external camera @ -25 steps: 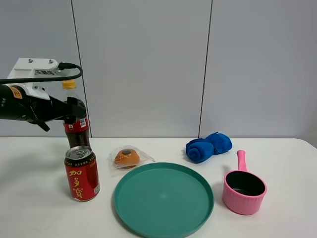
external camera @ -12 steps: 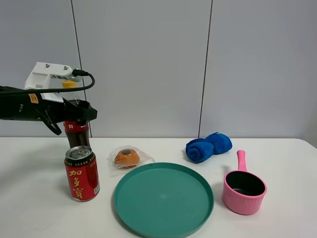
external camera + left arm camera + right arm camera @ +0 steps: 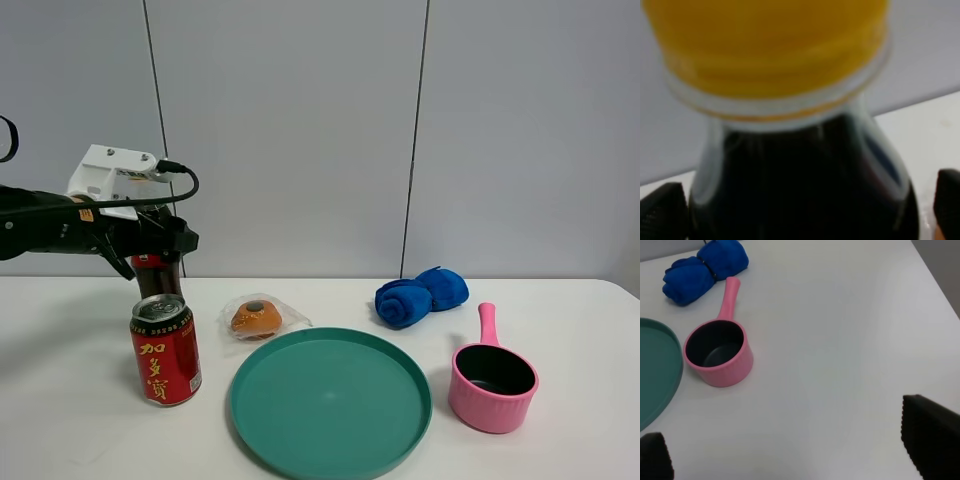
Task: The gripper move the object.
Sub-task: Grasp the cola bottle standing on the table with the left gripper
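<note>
The cola bottle [image 3: 158, 281] stands upright at the table's back left, behind the red can. Only its red label and dark lower part show in the exterior view; the white bracket hides its cap. My left gripper [image 3: 165, 240] reaches in from the left, level with the bottle's upper body, jaws on either side of it. In the left wrist view the bottle [image 3: 800, 185] with its yellow cap [image 3: 770, 40] fills the picture. The dark fingertips [image 3: 662, 210] sit at both edges, with a small gap on one side. My right gripper [image 3: 795, 455] is open and empty above bare table.
A red drink can [image 3: 165, 350] stands just in front of the bottle. A wrapped bun [image 3: 256, 318], a green plate [image 3: 330, 440], a blue rolled towel [image 3: 420, 293] and a pink pot [image 3: 492, 385] lie to the right. The right wrist view shows the pot [image 3: 717, 352] and towel [image 3: 705, 265].
My left gripper has moved right and lower, further around the bottle. Its bracket now hides the yellow cap. The bottle has not moved.
</note>
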### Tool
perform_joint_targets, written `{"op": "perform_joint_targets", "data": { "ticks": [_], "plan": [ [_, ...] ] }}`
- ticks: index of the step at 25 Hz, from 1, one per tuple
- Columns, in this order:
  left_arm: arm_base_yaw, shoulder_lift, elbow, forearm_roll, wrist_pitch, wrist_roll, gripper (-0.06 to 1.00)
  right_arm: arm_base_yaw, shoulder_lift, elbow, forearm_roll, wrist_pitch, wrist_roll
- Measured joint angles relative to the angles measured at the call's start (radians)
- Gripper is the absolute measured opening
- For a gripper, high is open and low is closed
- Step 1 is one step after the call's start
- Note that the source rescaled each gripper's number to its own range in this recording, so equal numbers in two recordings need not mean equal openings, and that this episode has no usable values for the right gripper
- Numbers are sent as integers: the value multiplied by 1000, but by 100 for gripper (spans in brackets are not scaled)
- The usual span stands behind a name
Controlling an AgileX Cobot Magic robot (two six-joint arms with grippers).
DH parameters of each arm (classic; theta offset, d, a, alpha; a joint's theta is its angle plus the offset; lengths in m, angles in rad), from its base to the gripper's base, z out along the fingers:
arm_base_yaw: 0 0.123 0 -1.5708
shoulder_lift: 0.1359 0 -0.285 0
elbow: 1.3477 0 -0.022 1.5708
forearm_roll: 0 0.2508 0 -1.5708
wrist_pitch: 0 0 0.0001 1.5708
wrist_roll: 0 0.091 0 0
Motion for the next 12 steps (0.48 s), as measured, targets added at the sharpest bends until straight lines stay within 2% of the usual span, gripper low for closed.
{"op": "perform_joint_targets", "data": {
  "ticks": [4,12],
  "plan": [
    [8,14,-1,0,-37,19,100,0,0,0,0,0,0],
    [10,57,-43,0,-46,22,100,0,0,0,0,0,0]
  ]
}}
